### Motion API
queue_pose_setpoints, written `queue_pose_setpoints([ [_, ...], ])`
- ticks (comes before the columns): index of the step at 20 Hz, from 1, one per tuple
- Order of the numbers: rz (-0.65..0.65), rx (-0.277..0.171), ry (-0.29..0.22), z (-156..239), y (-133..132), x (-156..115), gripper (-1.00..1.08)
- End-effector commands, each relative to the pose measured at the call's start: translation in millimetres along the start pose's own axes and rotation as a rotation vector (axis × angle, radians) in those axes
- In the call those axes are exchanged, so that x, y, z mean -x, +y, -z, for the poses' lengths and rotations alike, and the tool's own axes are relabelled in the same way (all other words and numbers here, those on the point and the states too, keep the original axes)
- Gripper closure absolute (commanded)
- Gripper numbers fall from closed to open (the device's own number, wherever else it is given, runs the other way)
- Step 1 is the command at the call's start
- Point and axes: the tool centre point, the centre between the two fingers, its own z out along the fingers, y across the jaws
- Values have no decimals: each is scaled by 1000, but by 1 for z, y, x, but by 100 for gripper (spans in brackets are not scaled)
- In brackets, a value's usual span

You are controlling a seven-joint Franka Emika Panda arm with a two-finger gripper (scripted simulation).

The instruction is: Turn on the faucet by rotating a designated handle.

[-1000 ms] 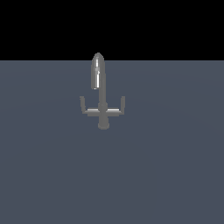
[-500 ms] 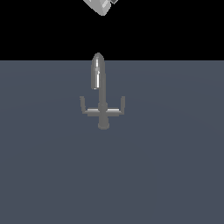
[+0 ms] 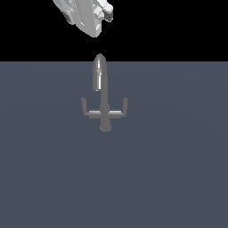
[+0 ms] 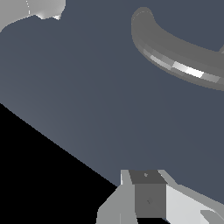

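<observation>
Exterior view, from the near edge back: a wide stretch of plain slate-grey tabletop (image 3: 169, 187) lies bare in front, and on it, about mid-frame, stands the small grey metal faucet with a round base and a tall arched shiny spout (image 3: 103, 95). Its crossbar carries two upturned ends. The thin grey L-shaped handle with the upturned tip (image 3: 85, 108) is the branch on the exterior view's left; the identical right-hand arm (image 3: 123, 107) mirrors it. Both arms sit level and square to the spout, so by my reading the handle has not been rotated at all.

Above and behind the spout, against the black backdrop, hangs the white robot gripper (image 3: 95, 20), cropped by the frame's upper edge and well apart from the faucet. It holds nothing. How wide the jaws stand I cannot tell from this angle.

The wrist view shows part of the curved spout close by over the grey surface, one grey finger (image 4: 146, 197) and a pale piece of the hand in a corner, touching nothing.

So the task looks barely begun: the descent to the handle, contact and the turn itself all remain.
</observation>
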Motion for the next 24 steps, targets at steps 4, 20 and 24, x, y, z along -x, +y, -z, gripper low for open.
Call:
queue_pose_setpoints([
  [4, 168, -17, -71, 6, 25, -7, 108],
  [20, 635, -102, -239, 19, 96, -40, 108],
  [24, 747, -131, -273, 21, 112, -51, 108],
])
